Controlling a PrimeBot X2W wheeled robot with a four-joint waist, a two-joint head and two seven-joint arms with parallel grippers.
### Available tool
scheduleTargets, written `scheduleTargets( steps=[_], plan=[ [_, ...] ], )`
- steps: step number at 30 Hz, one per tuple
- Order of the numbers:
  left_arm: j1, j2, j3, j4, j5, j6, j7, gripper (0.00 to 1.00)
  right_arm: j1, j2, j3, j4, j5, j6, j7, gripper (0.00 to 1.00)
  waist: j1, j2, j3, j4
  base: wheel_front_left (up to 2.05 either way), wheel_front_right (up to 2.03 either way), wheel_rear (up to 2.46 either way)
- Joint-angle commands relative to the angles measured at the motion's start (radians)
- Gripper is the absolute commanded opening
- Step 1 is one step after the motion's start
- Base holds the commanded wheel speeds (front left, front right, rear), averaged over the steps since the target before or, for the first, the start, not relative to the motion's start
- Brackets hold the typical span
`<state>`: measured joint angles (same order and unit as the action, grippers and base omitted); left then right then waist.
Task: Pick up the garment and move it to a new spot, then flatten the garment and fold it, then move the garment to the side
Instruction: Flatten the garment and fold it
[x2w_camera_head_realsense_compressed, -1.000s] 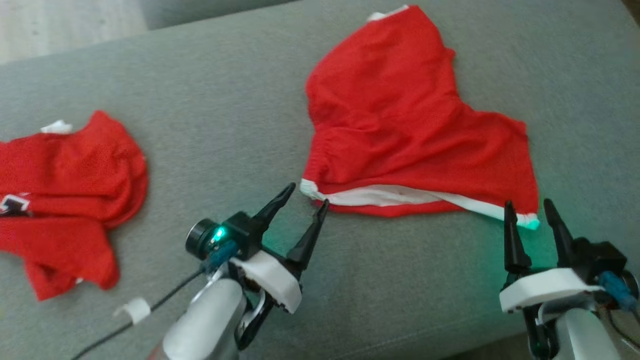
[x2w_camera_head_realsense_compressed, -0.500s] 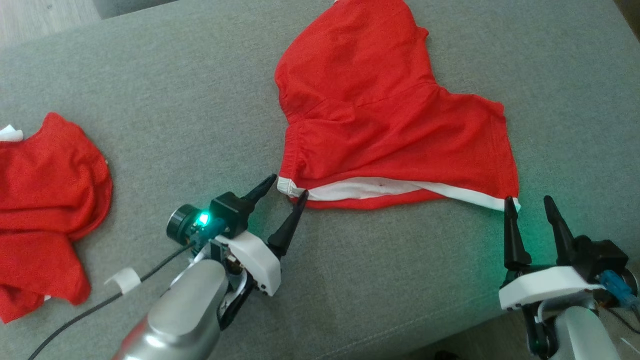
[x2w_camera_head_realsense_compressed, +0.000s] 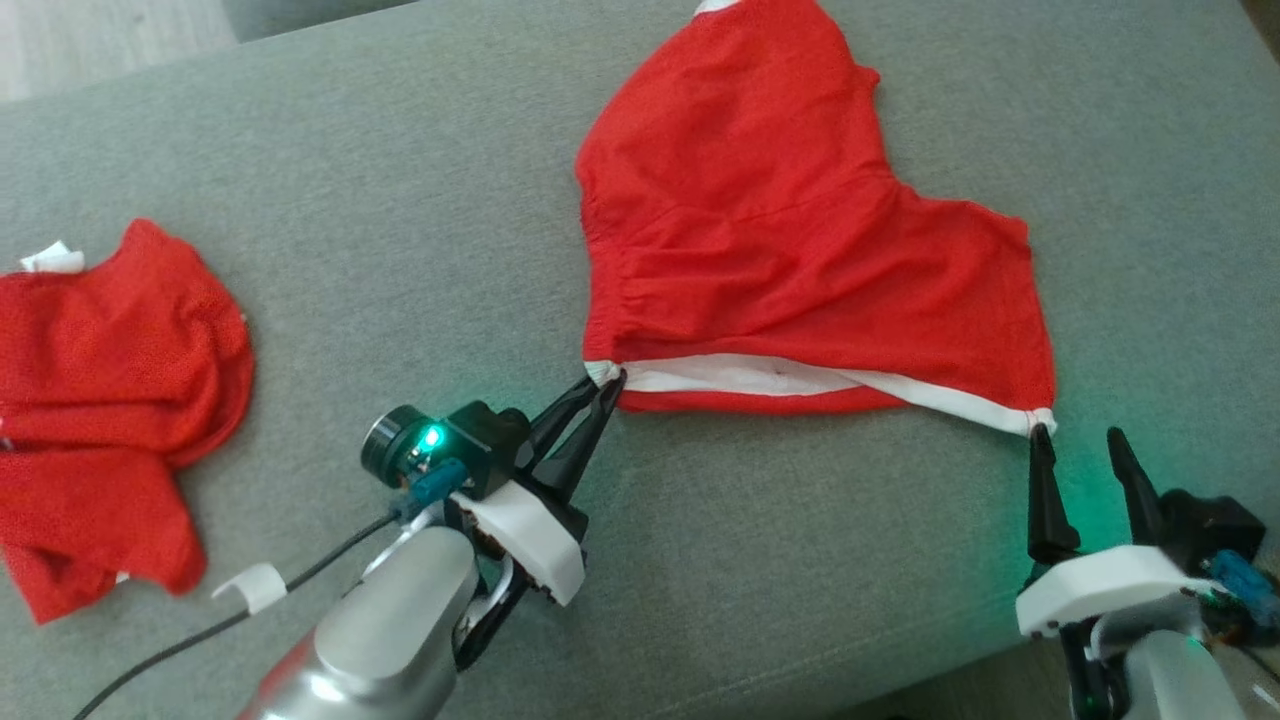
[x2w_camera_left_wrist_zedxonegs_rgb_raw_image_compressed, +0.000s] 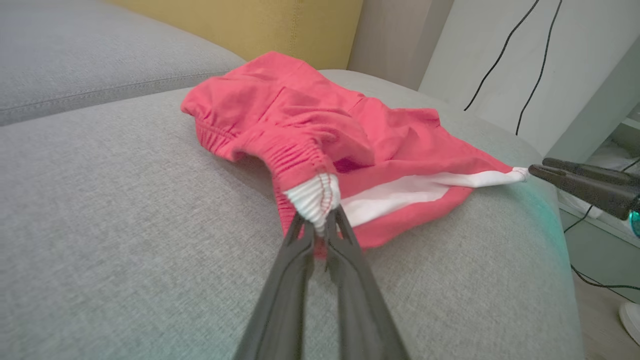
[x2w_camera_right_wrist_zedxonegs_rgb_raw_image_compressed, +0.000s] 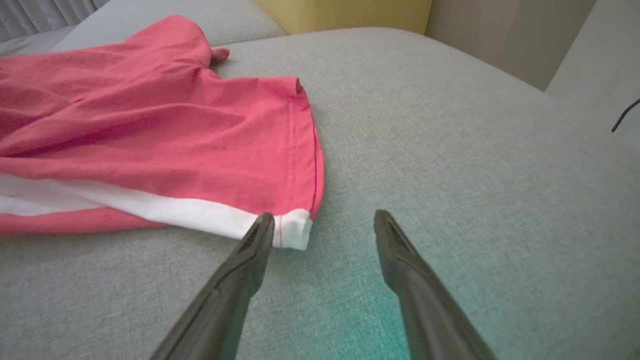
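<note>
The garment (x2w_camera_head_realsense_compressed: 800, 250), a pair of red shorts with a white band, lies on the grey sofa cushion (x2w_camera_head_realsense_compressed: 400, 200), right of the middle in the head view. Its near edge is the longest one. This edge carries the white band and runs across the view from the robot's left to its right, sloping a little toward the robot at the right end. The gathered elastic edge is on the left side. A straight stitched hem closes the right side. From the left part, a second lobe of cloth reaches away from the robot, up to the top border of the head view, where a bit of white shows.

The left gripper (x2w_camera_head_realsense_compressed: 606, 384) has its fingers pressed together on the white corner at the left end of the near edge. In the left wrist view this corner stands bunched up between the two tips, and the cloth behind it is lifted into a small fold.

The right gripper (x2w_camera_head_realsense_compressed: 1078, 436) is at the other end of the same edge. Its fingers stand wide apart and hold nothing. In the right wrist view the tip of one finger touches the white corner of the hem, and the other finger rests over bare cushion beside it.

A second red cloth (x2w_camera_head_realsense_compressed: 110, 400) lies crumpled at the far left of the cushion, well apart from the shorts.
</note>
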<state>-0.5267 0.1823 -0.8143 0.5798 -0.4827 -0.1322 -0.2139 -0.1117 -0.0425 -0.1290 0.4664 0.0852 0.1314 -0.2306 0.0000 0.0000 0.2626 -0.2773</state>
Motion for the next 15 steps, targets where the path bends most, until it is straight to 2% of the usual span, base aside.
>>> scheduleTargets(
  steps=[1, 15],
  plan=[
    [-0.015, 0.015, 0.015, -0.033, 0.009, 0.002, -0.016, 0.0, -0.018, -0.008, 0.011, -0.007, 0.007, -0.001, 0.003, 1.0, 0.0, 0.0, -0.003, 0.011, 0.0, 0.0, 0.0],
    [-0.007, 0.004, -0.004, -0.047, 0.009, 0.005, -0.029, 0.0, -0.062, -0.008, 0.061, 0.062, 0.009, -0.001, 0.024, 1.0, 0.0, 0.0, -0.01, 0.043, 0.0, 0.0, 0.0]
  ],
)
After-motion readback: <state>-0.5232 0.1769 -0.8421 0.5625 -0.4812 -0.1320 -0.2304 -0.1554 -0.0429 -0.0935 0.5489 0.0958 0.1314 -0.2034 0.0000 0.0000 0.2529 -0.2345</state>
